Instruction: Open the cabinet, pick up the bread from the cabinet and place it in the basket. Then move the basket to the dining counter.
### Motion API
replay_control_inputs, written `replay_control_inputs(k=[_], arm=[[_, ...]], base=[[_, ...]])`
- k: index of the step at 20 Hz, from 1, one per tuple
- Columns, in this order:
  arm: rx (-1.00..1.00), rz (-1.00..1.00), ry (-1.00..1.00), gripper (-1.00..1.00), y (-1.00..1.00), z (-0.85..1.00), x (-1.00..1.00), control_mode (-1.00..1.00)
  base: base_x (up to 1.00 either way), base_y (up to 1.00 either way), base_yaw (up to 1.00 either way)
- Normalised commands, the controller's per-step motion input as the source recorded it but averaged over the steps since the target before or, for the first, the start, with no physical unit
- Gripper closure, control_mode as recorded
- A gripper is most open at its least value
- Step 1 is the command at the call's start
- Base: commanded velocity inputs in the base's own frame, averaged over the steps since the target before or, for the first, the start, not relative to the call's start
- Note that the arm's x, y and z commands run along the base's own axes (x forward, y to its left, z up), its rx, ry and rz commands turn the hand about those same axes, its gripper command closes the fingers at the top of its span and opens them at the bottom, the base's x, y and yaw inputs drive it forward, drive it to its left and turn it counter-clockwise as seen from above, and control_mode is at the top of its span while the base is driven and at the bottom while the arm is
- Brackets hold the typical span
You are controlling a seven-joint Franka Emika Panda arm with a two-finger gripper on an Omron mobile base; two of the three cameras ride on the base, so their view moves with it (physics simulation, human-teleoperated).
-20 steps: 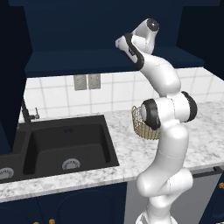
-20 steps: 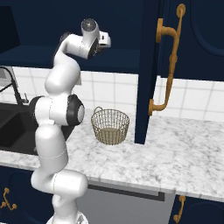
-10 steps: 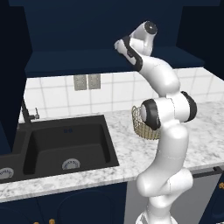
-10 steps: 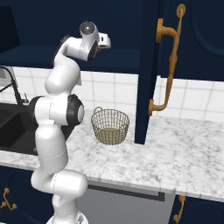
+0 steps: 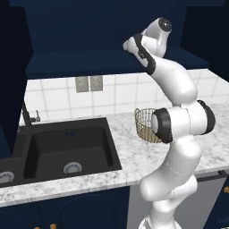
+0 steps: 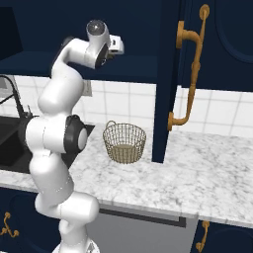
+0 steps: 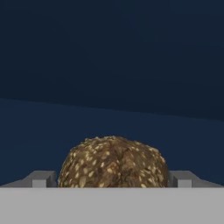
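Holding bread point(image 7: 113, 162), gripper point(image 7: 113, 178) drawing back out of cabinet point(image 6: 165, 79); basket point(image 6: 124, 142) beside open door edge.

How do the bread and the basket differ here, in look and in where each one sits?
The bread is a solid brown seeded lump; the basket is open tan wire mesh. The bread is held up at the dark cabinet, between the gripper tips; the basket stands on the marble counter, untouched. Both are rounded.
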Motion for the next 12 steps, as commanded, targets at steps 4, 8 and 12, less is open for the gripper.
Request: replay_control_inputs(k=[4, 8, 12], arm=[[0.00, 0.00, -0.19, 1.00, 0.00, -0.10, -1.00, -1.00], [0.01, -0.01, -0.15, 1.00, -0.05, 0.09, -1.00, -1.00], [0.06, -0.09, -0.02, 1.00, -0.16, 0.32, -1.00, -1.00]], base=[[0.00, 0.00, 0.00], [0.00, 0.00, 0.00], [0.00, 0.00, 0.00]])
